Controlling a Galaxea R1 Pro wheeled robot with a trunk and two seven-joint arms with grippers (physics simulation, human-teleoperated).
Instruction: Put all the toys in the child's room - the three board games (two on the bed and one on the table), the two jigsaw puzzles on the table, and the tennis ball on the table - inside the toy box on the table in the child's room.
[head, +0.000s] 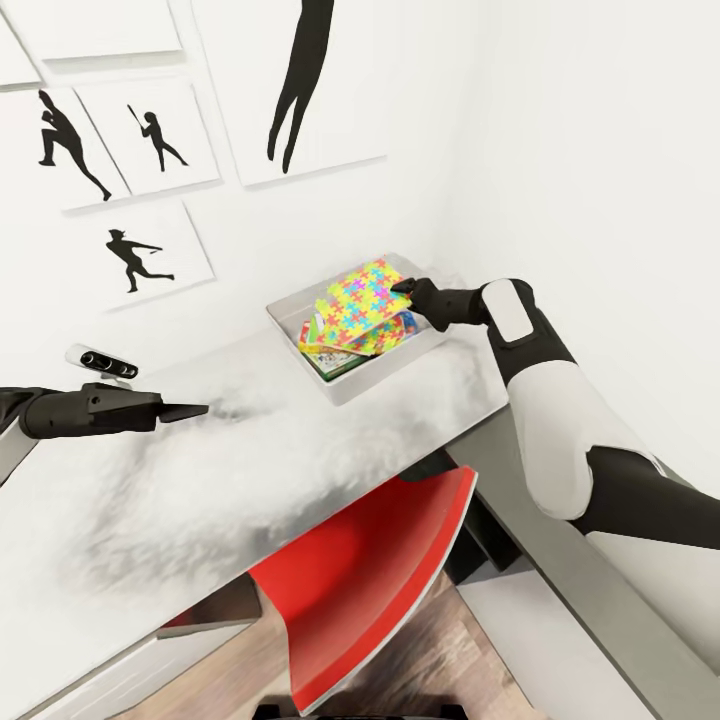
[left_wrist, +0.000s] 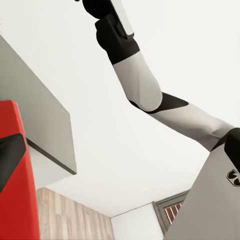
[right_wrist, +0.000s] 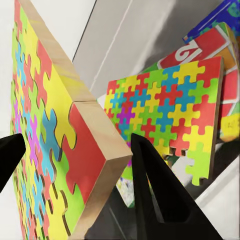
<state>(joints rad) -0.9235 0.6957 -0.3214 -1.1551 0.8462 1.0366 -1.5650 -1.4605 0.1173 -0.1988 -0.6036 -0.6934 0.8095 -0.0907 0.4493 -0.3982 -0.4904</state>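
Holding jigsaw puzzle (right_wrist: 65, 150) over toy box (head: 290, 318), right gripper (head: 404, 287), red chair (head: 370, 570) below

Bench (head: 200, 480) grey-white, running lower left to centre right. Red chair (head: 370, 570) tucked under its front edge, bottom centre. Black sports silhouette pictures (head: 150, 140) on white wall, upper left. Small grey camera-like device (head: 102, 362) on left arm. Wood-plank floor (head: 440, 650) at bottom.
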